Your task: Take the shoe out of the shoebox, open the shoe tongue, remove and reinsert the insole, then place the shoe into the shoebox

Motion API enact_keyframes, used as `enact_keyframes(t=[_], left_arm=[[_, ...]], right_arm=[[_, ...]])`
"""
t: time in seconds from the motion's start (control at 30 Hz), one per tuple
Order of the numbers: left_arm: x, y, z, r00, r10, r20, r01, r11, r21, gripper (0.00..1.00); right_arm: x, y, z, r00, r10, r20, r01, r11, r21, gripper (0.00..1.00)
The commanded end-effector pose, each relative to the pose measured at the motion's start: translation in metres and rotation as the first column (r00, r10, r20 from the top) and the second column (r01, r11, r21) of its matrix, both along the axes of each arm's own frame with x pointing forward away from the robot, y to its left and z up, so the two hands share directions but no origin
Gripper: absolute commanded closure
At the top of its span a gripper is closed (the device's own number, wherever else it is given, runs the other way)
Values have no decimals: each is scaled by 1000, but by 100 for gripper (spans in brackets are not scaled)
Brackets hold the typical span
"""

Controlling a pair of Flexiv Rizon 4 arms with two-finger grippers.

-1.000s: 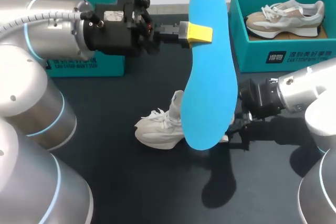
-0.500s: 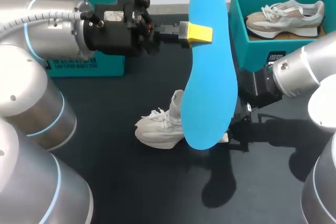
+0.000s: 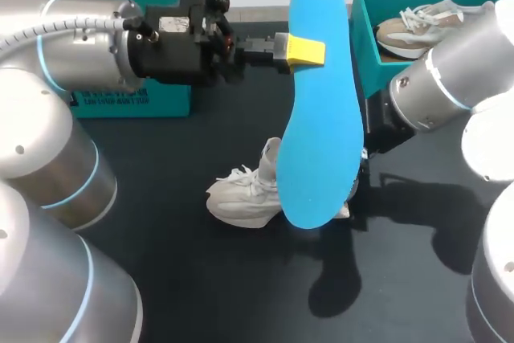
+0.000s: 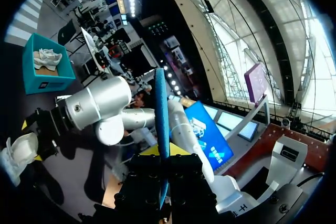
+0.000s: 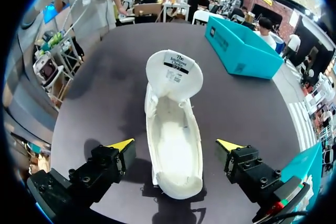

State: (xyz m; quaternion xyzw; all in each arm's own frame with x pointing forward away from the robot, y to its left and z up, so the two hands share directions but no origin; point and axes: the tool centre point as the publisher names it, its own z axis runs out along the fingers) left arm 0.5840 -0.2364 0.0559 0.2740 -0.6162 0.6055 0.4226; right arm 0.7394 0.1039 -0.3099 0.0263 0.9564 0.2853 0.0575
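Observation:
My left gripper (image 3: 303, 50) is shut on a long blue insole (image 3: 321, 110) and holds it above the table's middle. In the left wrist view the insole (image 4: 161, 103) shows edge-on, clamped in that gripper (image 4: 164, 153). A white shoe (image 3: 241, 194) lies on the dark table, partly hidden behind the insole. In the right wrist view the shoe (image 5: 170, 103) lies heel-near, its tongue folded forward and its inside bare. My right gripper (image 5: 176, 144) hangs open above it, one finger on each side of the heel, touching nothing. The insole hides this gripper in the head view.
A teal shoebox (image 3: 377, 70) at the back right holds a second shoe (image 3: 409, 26). Another teal box (image 3: 136, 102) stands at the back left, behind my left arm. The right arm (image 3: 450, 78) crosses in front of the right box.
My right arm has swung up and toward the back right, with its gripper staying by the shoe. The left arm and the insole have not moved.

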Motion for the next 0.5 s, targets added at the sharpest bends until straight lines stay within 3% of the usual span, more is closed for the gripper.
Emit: enact_keyframes(t=[0.03,0.5], left_arm=[[-1,0,-2,1000,2,-1,-2,1000,-5,100],[-1,0,-2,1000,2,-1,-2,1000,-5,100]], right_arm=[[2,5,5,999,-27,-17,21,964,-264,0],[6,2,2,1000,-9,-25,1,955,-297,0]])
